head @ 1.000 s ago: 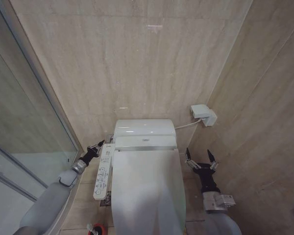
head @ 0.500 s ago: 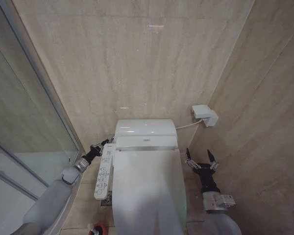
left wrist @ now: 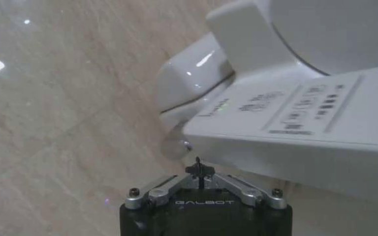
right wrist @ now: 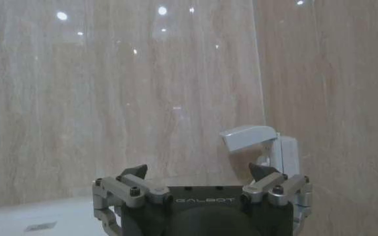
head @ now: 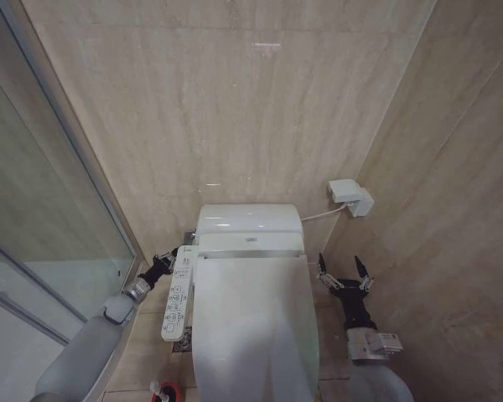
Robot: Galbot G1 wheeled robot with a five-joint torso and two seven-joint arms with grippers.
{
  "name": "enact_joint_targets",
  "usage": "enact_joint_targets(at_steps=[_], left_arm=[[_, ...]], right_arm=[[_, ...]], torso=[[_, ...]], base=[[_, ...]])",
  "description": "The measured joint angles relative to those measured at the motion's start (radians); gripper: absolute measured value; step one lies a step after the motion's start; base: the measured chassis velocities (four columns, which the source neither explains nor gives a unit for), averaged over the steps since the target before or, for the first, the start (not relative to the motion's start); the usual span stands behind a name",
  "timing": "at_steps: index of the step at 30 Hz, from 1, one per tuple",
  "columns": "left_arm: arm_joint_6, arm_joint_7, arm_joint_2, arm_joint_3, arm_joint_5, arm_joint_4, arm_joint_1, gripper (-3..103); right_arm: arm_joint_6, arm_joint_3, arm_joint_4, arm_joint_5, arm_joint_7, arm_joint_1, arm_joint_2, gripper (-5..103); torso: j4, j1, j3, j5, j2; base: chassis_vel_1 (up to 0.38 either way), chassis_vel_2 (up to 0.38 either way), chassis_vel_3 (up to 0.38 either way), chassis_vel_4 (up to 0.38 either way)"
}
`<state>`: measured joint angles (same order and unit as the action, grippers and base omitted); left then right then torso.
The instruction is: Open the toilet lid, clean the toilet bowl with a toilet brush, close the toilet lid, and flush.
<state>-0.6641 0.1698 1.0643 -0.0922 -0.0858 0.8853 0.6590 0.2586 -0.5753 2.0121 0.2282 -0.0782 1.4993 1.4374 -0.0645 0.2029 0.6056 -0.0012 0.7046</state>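
Toilet lid [head: 251, 327], shut flat over the bowl; left hand [head: 169, 259], pinched narrow, is set at the far end of the button panel [head: 177, 295], seemingly for a press; right hand [head: 344, 273] is held wide, idle, right of the toilet.

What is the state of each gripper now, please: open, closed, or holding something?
Left gripper: closed, holding nothing, at the button panel beside the toilet lid.
Right gripper: open, empty, to the right of the toilet.
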Motion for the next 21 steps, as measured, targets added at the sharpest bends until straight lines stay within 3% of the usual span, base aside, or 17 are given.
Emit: enact_joint_targets(at_steps=[12, 21], left_arm=[[0.0, -0.004, 0.012, -0.008, -0.002, -0.026, -0.023, 0], [0.109, -0.121, -0.012, -0.07, -0.027, 0.057, 0.062, 0]], right_arm=[[0.0, 0.0, 0.0, 0.0, 0.0, 0.0, 0.0, 100], [0.0, 0.0, 0.0, 0.0, 0.0, 0.0, 0.0, 100]], torso=[[0.0003, 0.0, 0.0, 0.0012, 0.0], [0.0008, 0.0, 0.0, 0.001, 0.0]], base=[[0.0, 0.0, 0.0, 0.0], [0.0, 0.0, 0.0, 0.0]])
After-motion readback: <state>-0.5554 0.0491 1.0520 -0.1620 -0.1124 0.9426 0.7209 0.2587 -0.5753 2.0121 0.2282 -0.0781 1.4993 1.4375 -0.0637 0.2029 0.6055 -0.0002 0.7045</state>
